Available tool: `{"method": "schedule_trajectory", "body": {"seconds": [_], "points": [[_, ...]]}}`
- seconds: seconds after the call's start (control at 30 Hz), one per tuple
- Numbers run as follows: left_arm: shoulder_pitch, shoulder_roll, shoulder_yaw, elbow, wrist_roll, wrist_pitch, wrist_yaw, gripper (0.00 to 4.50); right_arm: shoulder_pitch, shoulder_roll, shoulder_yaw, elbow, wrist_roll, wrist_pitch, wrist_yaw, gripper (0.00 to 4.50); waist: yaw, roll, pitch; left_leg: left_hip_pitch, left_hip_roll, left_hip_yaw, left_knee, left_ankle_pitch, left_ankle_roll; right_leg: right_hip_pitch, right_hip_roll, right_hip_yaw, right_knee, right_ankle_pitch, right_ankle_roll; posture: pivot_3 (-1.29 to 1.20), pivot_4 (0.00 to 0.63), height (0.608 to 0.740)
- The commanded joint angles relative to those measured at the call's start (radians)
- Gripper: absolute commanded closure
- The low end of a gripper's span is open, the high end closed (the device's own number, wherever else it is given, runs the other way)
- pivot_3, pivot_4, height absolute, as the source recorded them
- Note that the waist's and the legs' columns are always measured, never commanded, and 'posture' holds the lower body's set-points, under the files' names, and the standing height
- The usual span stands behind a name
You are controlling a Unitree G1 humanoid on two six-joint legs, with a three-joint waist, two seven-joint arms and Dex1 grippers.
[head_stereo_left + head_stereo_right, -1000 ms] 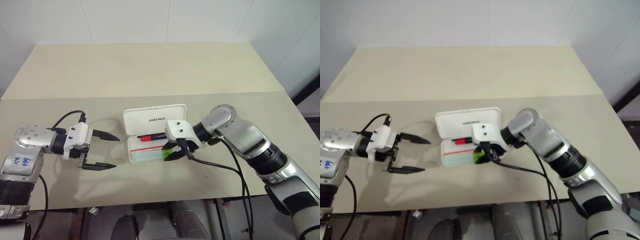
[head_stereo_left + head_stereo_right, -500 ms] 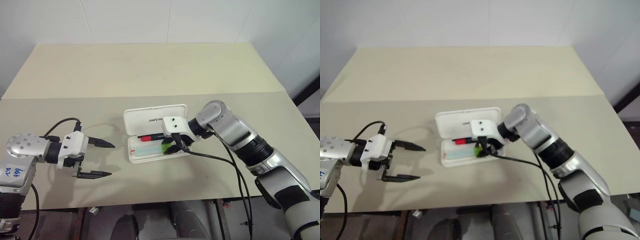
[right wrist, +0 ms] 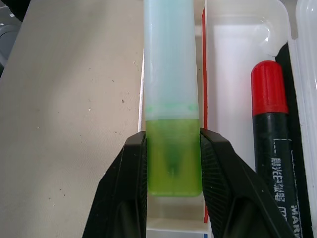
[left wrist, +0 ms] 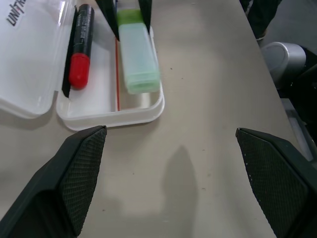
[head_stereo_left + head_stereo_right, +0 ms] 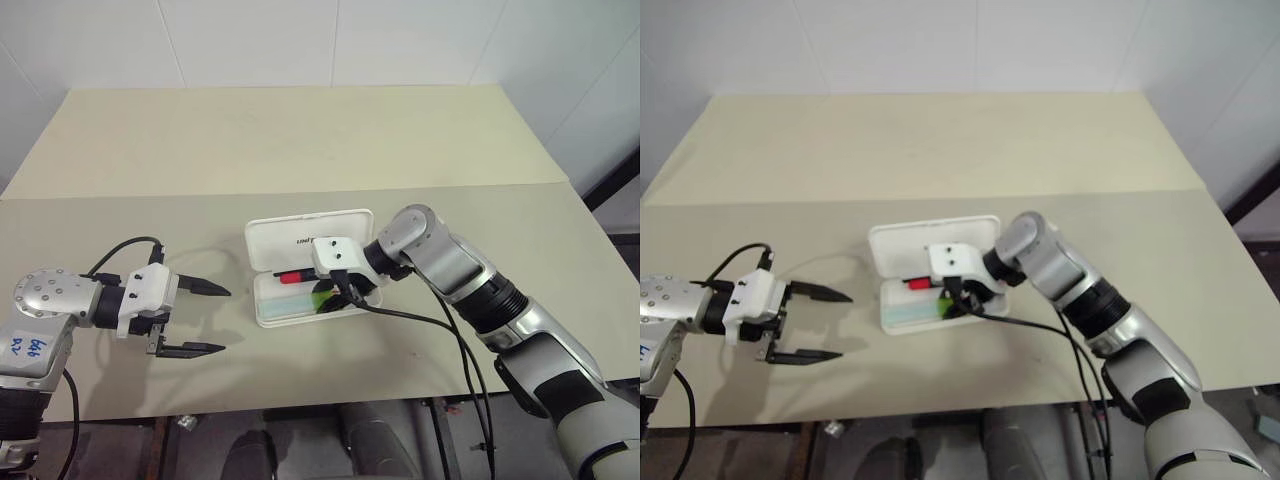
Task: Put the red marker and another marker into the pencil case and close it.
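While clamped (right gripper [image 3: 173,148]): green marker [image 3: 169,74]

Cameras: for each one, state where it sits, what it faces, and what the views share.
Head pair: above, facing down at the table; both arms show.
Left wrist: behind the open left gripper, facing the pencil case.
Right wrist: behind the right gripper, shut on the green marker.
Shared: red marker, green marker, case.

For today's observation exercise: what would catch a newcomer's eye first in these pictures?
The open white pencil case near the table's front centre, with the red marker lying in its tray. Next, the right gripper pinching the pale green marker over the tray's near edge. The left gripper hangs wide open beside it.
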Motion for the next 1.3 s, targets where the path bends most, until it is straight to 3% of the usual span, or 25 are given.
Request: {"method": "schedule_trajectory", "body": {"seconds": [0.03, 0.27, 0.5, 0.73, 0.93, 1.1, 1.3], "points": [[-0.004, 0.013, 0.034, -0.019, -0.018, 0.0, 0.008, 0.0, -0.021, -0.001, -0.006, -0.002, -0.006, -0.007, 0.013, 2.48, 0.0, 0.0, 0.0, 0.0, 0.0, 0.0, 0.0, 0.0, 0.0, 0.0, 0.0, 0.0, 0.0, 0.0, 0.0, 0.0, 0.15, 0.74], [-0.014, 0.014, 0.03, -0.017, -0.018, 0.0, 0.01, 0.0, -0.043, 0.008, -0.031, 0.023, -0.01, -0.021, 0.008, 0.05, -0.002, 0.0, 0.0, 0.0, 0.0, 0.0, 0.0, 0.0, 0.0, 0.0, 0.0, 0.0, 0.0, 0.0, 0.0, 0.0, 0.15, 0.74], [-0.042, 0.007, 0.008, -0.008, -0.013, -0.001, 0.005, 0.0, -0.074, 0.016, -0.095, -0.017, 0.055, 0.033, 0.023, 0.01, -0.001, 0.0, 0.0, 0.0, 0.0, 0.0, 0.0, 0.0, 0.0, 0.0, 0.0, -0.001, 0.0, 0.0, 0.0, 0.0, 0.15, 0.74], [-0.088, -0.032, -0.051, -0.03, -0.018, 0.011, -0.006, 0.0, 0.057, -0.17, -0.227, -0.321, 0.223, 0.296, 0.045, 0.01, 0.017, 0.0, 0.0, -0.003, 0.0, -0.004, 0.0, -0.001, 0.0, 0.0, 0.0, -0.004, -0.002, 0.0, -0.001, 0.0, 0.15, 0.74], [-0.147, -0.08, -0.103, -0.013, -0.014, 0.006, -0.018, 0.0, 0.193, -0.318, -0.429, -0.492, 0.314, 0.534, -0.109, 0.01, 0.028, 0.0, 0.0, -0.002, 0.0, -0.004, 0.0, -0.001, 0.0, 0.0, 0.0, -0.003, -0.002, -0.001, -0.001, 0.0, 0.15, 0.74], [-0.189, -0.118, -0.145, 0.015, -0.004, -0.002, -0.027, 0.0, 0.281, -0.407, -0.563, -0.56, 0.3, 0.742, -0.304, 0.01, 0.032, 0.0, 0.0, -0.001, 0.0, -0.003, 0.0, -0.001, 0.0, 0.0, 0.001, -0.002, -0.002, -0.001, -0.001, 0.0, 0.15, 0.74], [-0.265, -0.16, -0.19, 0.107, 0.021, -0.041, -0.07, 0.0, 0.463, -0.528, -0.665, -0.555, 0.297, 0.842, -0.441, 0.01, 0.04, 0.0, 0.0, -0.003, -0.001, -0.003, 0.0, -0.002, 0.001, 0.0, 0.0, -0.002, -0.004, -0.001, -0.001, 0.0, 0.15, 0.74]]}}
